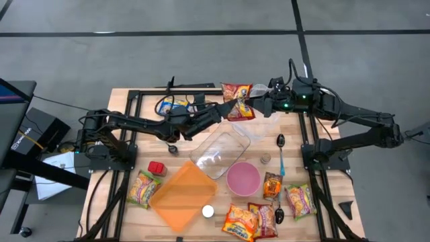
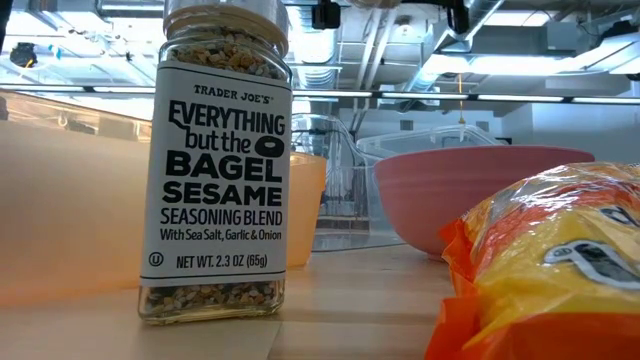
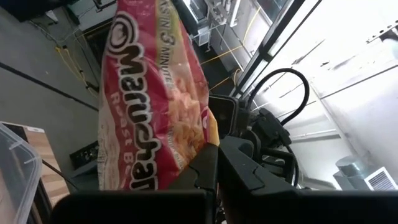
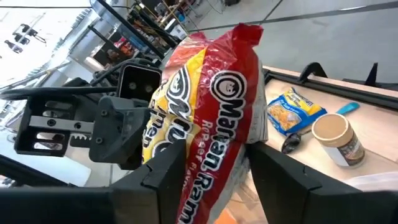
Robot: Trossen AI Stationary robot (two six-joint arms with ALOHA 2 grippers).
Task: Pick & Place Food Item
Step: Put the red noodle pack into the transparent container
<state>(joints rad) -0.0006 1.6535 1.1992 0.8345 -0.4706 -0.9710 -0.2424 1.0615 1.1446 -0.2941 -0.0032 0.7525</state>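
Note:
A red and yellow Maruchan ramen packet is held in the air over the table's far middle, between my two grippers. My left gripper comes at it from the table's left and is shut on it; the packet fills the left wrist view. My right gripper comes from the right and is closing on the same packet. The left gripper also shows in the right wrist view, behind the packet. My left gripper pinches the packet's edge between its two fingers. The fingers come about level from the table's left. The packet is lifted clear of the table. My right gripper has the packet's body between its two fingers, coming about level from the table's right. The packet stands on end, clear of the table.
A clear glass dish, a pink bowl and an orange container lie in the middle and front. A seasoning jar stands near the front edge. Several more snack packets, a spoon and a blue packet lie around.

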